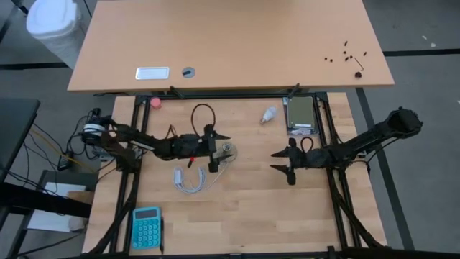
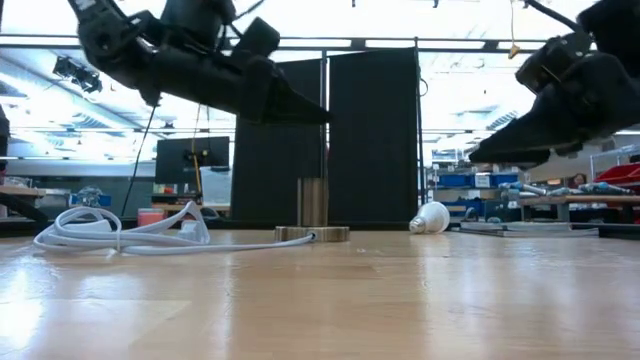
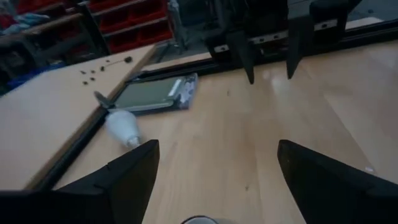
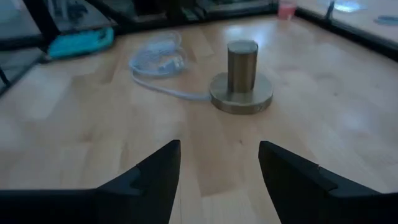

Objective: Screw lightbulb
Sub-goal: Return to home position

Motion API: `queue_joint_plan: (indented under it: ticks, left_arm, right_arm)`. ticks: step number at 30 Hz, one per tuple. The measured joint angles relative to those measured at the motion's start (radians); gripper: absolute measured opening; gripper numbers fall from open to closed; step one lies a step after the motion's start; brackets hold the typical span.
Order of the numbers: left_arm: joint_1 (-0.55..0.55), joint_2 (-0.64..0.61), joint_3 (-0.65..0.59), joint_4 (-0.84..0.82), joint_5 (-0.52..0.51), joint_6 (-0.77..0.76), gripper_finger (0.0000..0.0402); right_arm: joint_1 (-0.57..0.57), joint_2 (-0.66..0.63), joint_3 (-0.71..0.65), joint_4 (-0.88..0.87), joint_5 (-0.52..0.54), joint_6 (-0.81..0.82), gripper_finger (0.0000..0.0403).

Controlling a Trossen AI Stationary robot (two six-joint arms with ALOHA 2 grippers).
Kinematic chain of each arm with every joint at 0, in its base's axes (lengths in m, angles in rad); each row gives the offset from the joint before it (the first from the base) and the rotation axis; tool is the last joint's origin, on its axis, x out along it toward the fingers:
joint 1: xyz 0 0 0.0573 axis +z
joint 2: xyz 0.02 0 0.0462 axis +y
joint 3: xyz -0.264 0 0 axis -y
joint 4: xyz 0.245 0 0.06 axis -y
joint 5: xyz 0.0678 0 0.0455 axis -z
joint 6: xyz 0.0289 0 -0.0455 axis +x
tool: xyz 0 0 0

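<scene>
Coiled cord [image 2: 120, 236] joining brass socket [image 2: 312, 214], lightbulb [image 2: 431, 218] lying near flat grey device [image 1: 300, 114]

Bright overhead light, glare across tabletop [image 2: 330, 290]

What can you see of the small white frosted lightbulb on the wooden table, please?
The small white frosted lightbulb has a rounded globe tapering to a silvery-grey screw base. It lies on its side on the light wooden table near its far edge, beside a flat grey device. Nothing holds it: the open left gripper and right gripper both hang clear of it.
</scene>
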Motion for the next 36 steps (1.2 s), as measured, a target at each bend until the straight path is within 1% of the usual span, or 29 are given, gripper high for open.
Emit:
queue_joint_plan:
  ticks: [2,5,7,9,13,17,24,29,36]
  left_arm:
    - [-0.02,-0.028,-0.019,-0.002,-0.048,0.01,0.0326]
    - [-0.048,-0.079,-0.064,-0.015,-0.102,0.003,0.0316]
    - [-0.061,-0.103,-0.094,-0.018,-0.108,-0.014,0.031]
    - [-0.077,-0.129,-0.137,-0.033,-0.108,-0.049,0.0305]
    - [-0.095,-0.157,-0.186,-0.036,-0.104,-0.142,0.0299]
    - [-0.11,-0.159,-0.23,-0.094,-0.041,-0.258,0.0298]
    - [-0.11,-0.166,-0.336,-0.1,0.071,-0.424,0.0298]
    - [-0.11,-0.184,-0.436,-0.068,0.08,-0.48,0.0298]
    - [-0.11,-0.186,-0.549,0.028,0.094,-0.539,0.0298]
  right_arm:
    - [0.001,-0.011,-0.039,0.074,-0.006,-0.014,0.0229]
    - [0.002,-0.017,-0.083,0.136,-0.019,-0.034,0.0229]
    - [0.003,-0.021,-0.094,0.154,-0.04,-0.036,0.0229]
    - [0.007,-0.022,-0.095,0.134,-0.058,-0.037,0.0229]
    - [0.004,-0.015,-0.095,0.117,-0.041,-0.045,0.0229]
    - [0.003,-0.003,-0.094,0.135,-0.031,-0.038,0.0229]
    - [0.003,0.013,-0.092,0.135,-0.031,-0.037,0.0229]
    - [0.003,0.015,-0.091,0.134,-0.031,-0.037,0.0229]
    - [0.003,0.01,-0.091,0.136,-0.029,-0.037,0.0229]
